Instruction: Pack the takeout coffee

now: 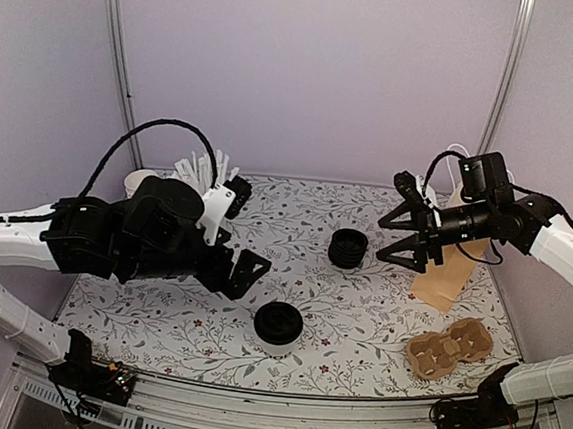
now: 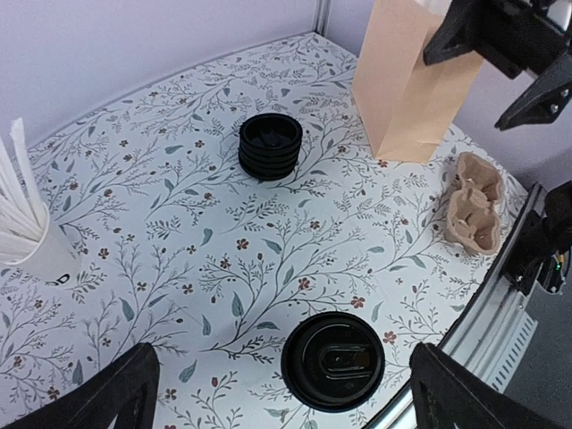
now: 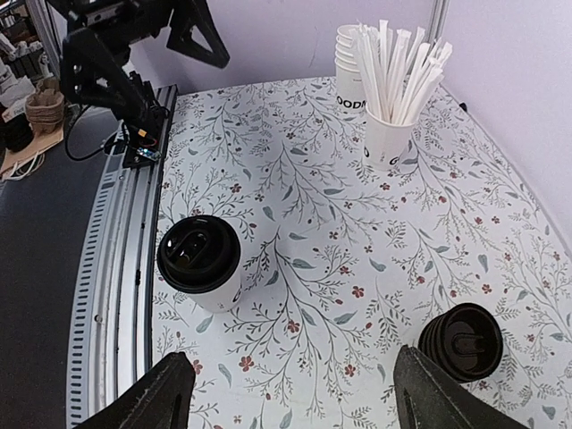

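Smooth matt white paper is noted for the cup (image 3: 221, 300); slightly glossy black plastic for its lid (image 3: 198, 254) and the lid stack (image 2: 270, 145). Also recorded: bag (image 2: 402, 89), matt tan paper; carrier (image 2: 474, 204), rough moulded pulp; table (image 2: 223, 259), matt floral print; rail (image 3: 112, 295), ribbed metal.

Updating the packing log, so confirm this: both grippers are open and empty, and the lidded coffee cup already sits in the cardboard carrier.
No. The left gripper and right gripper are open and empty, but the lidded coffee cup stands on the table near the front edge, apart from the cardboard carrier, not in it. The top external view shows this.
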